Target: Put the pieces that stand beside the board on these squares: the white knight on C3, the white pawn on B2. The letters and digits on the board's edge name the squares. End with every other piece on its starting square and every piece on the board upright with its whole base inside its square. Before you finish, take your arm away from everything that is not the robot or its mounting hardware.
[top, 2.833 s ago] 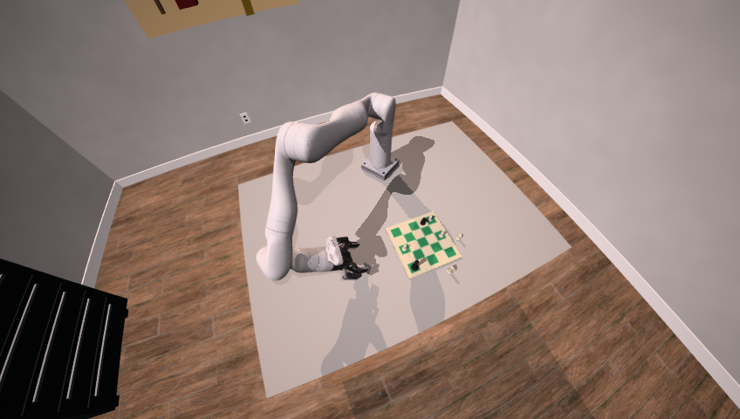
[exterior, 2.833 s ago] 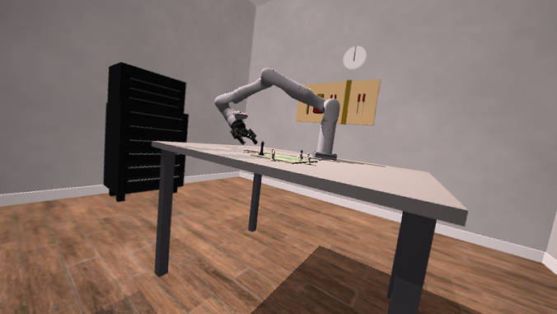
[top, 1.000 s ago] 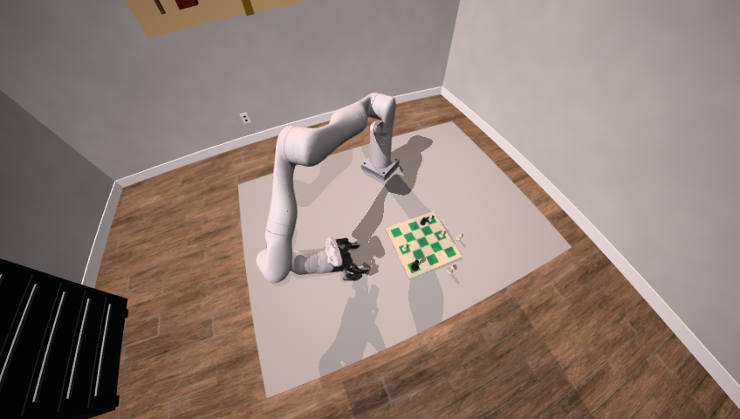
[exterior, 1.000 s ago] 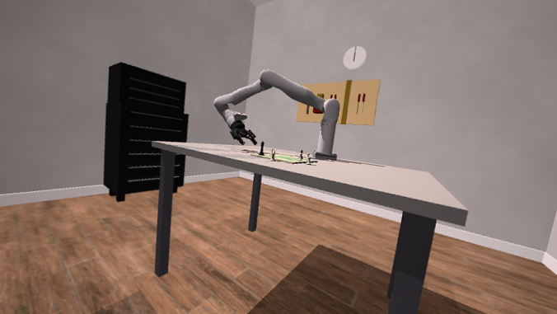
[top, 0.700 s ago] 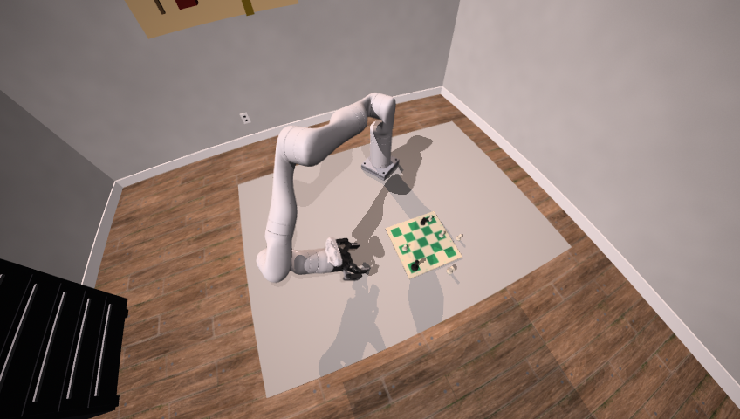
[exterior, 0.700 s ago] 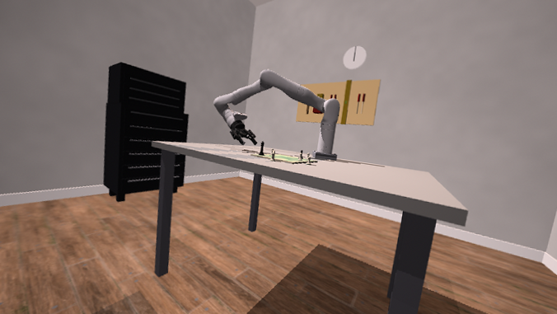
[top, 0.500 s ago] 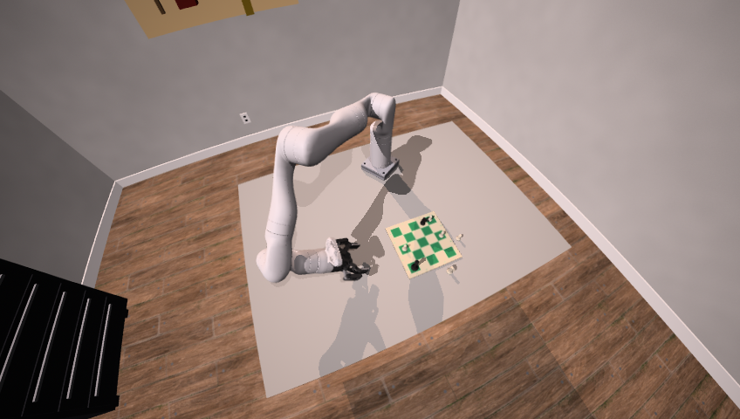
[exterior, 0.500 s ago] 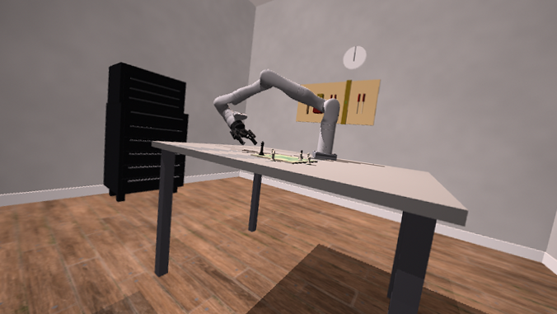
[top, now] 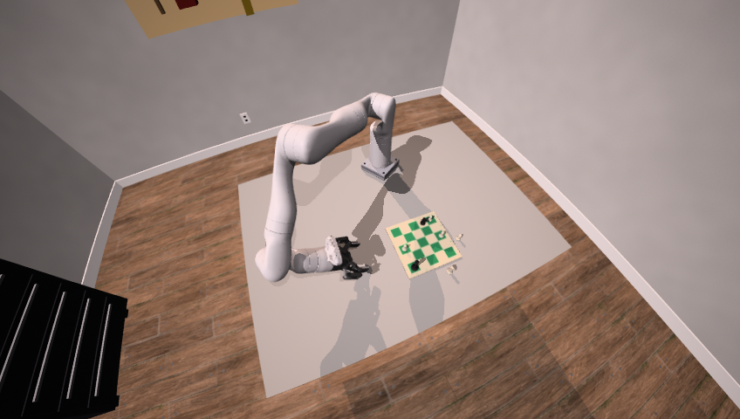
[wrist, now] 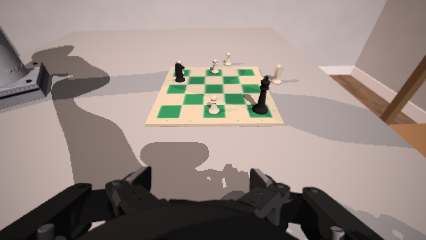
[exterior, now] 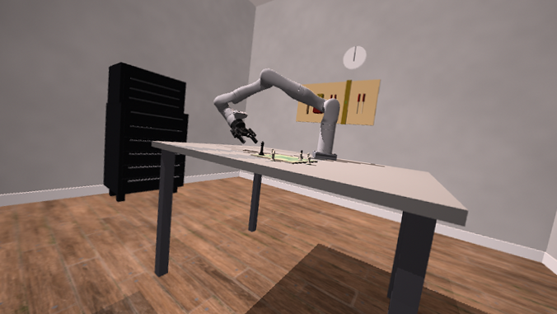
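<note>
Green-and-cream chequered board [wrist: 214, 93], black and white pieces, beige table [top: 498, 243].

top view looked down steeply from afar; exterior view sat low, facing 12 o'clock across the table [exterior: 366, 188]; wrist view looked close. all shared the board [wrist: 190, 112].

- White knight [wrist: 276, 73]: cream, upright, on the surface just off the board's [wrist: 170, 119] right edge.
- White pawn [wrist: 228, 59]: small, upright, just beyond the far edge.
</note>
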Robot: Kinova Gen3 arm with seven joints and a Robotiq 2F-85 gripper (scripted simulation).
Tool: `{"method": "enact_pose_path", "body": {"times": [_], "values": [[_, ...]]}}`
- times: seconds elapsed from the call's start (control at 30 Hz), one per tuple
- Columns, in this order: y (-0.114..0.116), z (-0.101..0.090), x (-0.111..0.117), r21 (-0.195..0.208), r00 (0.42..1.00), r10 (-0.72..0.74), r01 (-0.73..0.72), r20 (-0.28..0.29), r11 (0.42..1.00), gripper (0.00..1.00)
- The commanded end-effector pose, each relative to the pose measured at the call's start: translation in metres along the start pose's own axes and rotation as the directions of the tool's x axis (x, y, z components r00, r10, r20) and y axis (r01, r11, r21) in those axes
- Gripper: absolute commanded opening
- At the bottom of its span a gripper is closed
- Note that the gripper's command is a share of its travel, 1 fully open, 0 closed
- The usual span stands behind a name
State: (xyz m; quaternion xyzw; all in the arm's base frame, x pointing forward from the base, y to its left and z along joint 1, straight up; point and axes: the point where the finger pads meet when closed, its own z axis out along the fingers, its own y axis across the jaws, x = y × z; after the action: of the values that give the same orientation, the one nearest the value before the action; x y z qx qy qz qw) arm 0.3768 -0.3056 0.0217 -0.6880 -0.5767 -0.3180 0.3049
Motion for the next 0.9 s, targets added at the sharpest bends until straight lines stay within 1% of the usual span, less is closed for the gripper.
{"method": "enact_pose_path", "body": {"times": [0.0,0.3,0.53,0.7,0.8,0.87], "values": [[0.001,-0.012,0.012,-0.005,1.000,-0.006,0.006,0.007,1.000,1.00],[-0.002,-0.047,0.056,-0.005,1.000,-0.006,0.006,0.007,1.000,1.00],[-0.003,-0.053,0.064,-0.005,1.000,-0.006,0.006,0.007,1.000,1.00],[-0.002,-0.049,0.063,0.002,1.000,-0.011,0.011,0.005,1.000,1.00],[0.000,-0.046,0.066,0.017,0.999,-0.042,0.042,0.015,0.999,1.00],[0.003,-0.042,0.070,0.036,0.996,-0.081,0.080,0.027,0.996,1.00]]}}
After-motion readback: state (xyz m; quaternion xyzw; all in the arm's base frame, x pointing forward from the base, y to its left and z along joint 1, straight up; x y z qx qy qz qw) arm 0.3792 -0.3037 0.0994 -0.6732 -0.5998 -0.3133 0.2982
